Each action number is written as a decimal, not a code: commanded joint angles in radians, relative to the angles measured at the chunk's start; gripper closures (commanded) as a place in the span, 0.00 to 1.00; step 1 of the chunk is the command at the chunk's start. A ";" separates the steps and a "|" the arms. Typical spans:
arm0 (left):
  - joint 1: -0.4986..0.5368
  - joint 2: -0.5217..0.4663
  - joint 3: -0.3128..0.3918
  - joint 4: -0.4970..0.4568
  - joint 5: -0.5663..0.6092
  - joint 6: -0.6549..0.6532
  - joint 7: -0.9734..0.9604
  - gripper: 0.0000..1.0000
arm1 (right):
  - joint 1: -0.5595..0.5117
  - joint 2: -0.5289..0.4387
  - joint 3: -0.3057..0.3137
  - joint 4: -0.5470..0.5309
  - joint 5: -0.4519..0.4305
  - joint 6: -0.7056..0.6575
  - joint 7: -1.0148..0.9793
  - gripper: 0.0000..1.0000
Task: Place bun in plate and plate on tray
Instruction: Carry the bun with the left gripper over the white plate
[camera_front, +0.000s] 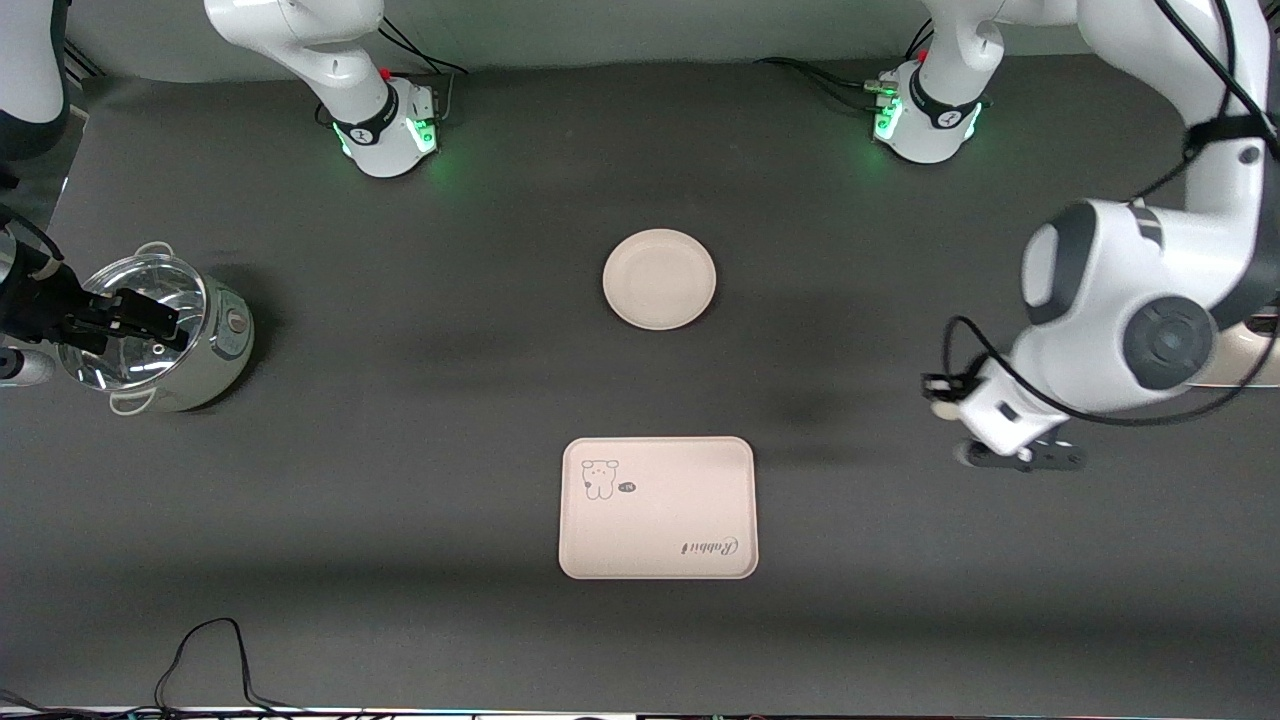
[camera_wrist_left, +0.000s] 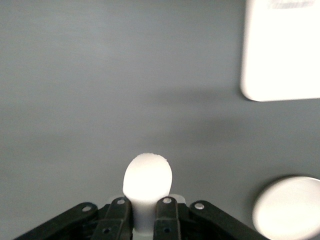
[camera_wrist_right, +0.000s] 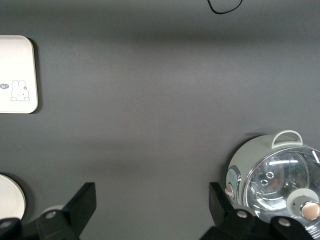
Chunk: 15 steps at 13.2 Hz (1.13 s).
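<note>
The white bun (camera_wrist_left: 147, 177) is pinched between the fingers of my left gripper (camera_wrist_left: 145, 207), which is shut on it. In the front view that gripper (camera_front: 942, 398) holds the bun (camera_front: 941, 409) above the bare mat toward the left arm's end of the table. The round cream plate (camera_front: 659, 279) lies empty mid-table. The rectangular tray (camera_front: 657, 507) with the animal print lies nearer the front camera than the plate. Both show in the left wrist view, tray (camera_wrist_left: 282, 50) and plate (camera_wrist_left: 290, 207). My right gripper (camera_front: 165, 322) is open and empty over a pot.
A lidded glass-topped pot (camera_front: 165, 335) stands at the right arm's end of the table; it also shows in the right wrist view (camera_wrist_right: 275, 175). A black cable (camera_front: 210, 650) lies along the table edge nearest the front camera.
</note>
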 joint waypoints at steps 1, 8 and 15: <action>-0.013 -0.047 -0.182 -0.060 0.005 0.040 -0.243 1.00 | 0.007 -0.018 -0.007 -0.015 -0.017 -0.005 -0.020 0.00; -0.144 -0.061 -0.477 -0.404 0.123 0.474 -0.682 1.00 | 0.009 -0.018 -0.007 -0.018 -0.017 -0.003 -0.019 0.00; -0.222 0.144 -0.507 -0.463 0.411 0.706 -0.984 1.00 | 0.009 -0.018 -0.008 -0.023 -0.017 -0.005 -0.020 0.00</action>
